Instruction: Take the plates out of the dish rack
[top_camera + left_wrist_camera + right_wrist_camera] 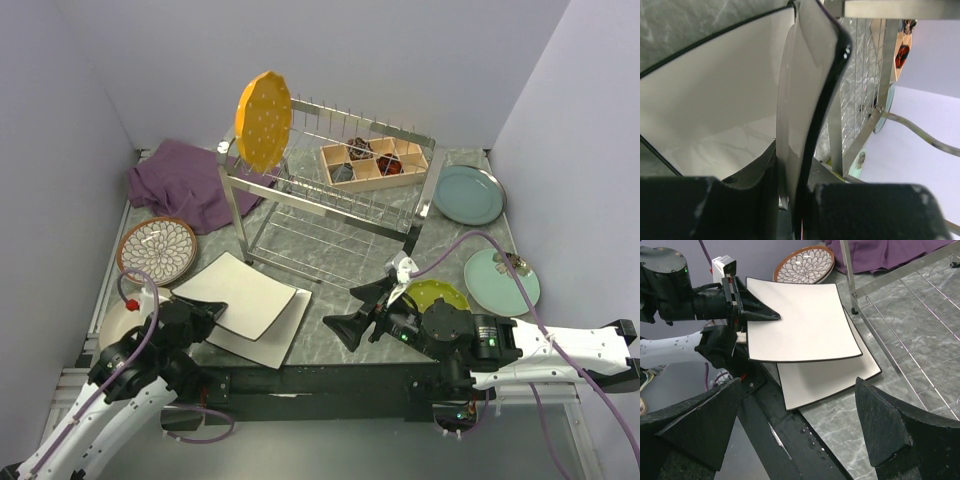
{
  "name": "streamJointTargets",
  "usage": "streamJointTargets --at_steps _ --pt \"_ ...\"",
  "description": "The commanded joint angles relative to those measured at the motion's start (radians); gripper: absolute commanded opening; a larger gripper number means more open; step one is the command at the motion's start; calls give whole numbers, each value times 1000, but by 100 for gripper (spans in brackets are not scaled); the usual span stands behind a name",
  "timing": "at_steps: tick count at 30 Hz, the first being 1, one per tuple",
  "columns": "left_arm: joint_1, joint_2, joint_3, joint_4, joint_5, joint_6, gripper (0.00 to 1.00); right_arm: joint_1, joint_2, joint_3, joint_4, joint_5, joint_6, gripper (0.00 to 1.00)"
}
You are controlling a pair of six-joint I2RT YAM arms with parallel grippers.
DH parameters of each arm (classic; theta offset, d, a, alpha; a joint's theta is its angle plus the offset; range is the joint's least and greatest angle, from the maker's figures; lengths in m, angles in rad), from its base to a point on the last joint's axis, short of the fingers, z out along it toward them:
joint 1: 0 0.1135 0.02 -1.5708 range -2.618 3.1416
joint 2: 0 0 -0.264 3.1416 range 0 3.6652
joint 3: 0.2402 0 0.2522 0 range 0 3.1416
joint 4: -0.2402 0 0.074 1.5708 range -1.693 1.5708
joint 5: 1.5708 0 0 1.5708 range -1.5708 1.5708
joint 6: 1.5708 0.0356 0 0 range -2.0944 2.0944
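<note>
Cream upper square plate (pixel 245 290): pinched at the middle of its near-left edge by the left jaws, which are nearly closed on the glazed rim. It is held over the lower square plate (pixel 270 335), close to the near-left corner of the surface (pixel 340 300). Whether the two plates touch cannot be told.
Right jaws: spread wide and empty, held above the near edge of the surface and aimed toward the two square plates.
Orange plate (pixel 264 120): stood upright at the left end of the dish rack (pixel 360 113), and judged the only plate not yet unloaded.
Unloaded plates: the patterned plate (pixel 157 250) is laid at the left edge, the teal-grey plate (pixel 468 194) near the far-right corner and the mint plate (pixel 500 282) at the right edge. The yellow-green plate (pixel 435 293) is partly hidden under the right arm.
Risk, slip: only one edge is gripped, so most of the weight is left unsupported. The plate could pivot or be pulled out of the pinch.
Risk, release: if it is let go while raised, the plate below could be struck and chipped.
Risk, stack: the upper plate is turned relative to the lower one, so an uneven, sliding stack could result.
Risk, rack: the orange plate could be toppled by a careless reach, and the wooden box (pixel 336 154) behind the rack could be jolted.
Risk, right arm: the yellow-green plate could be swept by a low move.
</note>
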Motion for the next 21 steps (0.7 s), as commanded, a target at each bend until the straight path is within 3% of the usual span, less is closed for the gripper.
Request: streamJointTargets --at_steps 1,18,21 --pt "2 -32 6 208 52 -71 1 4 -10 19 14 31 -7 100" --pt "4 -6 -57 171 143 -51 1 4 -27 17 3 37 -8 100" --pt "2 -12 -49 142 140 -48 5 6 -35 13 8 37 -11 100"
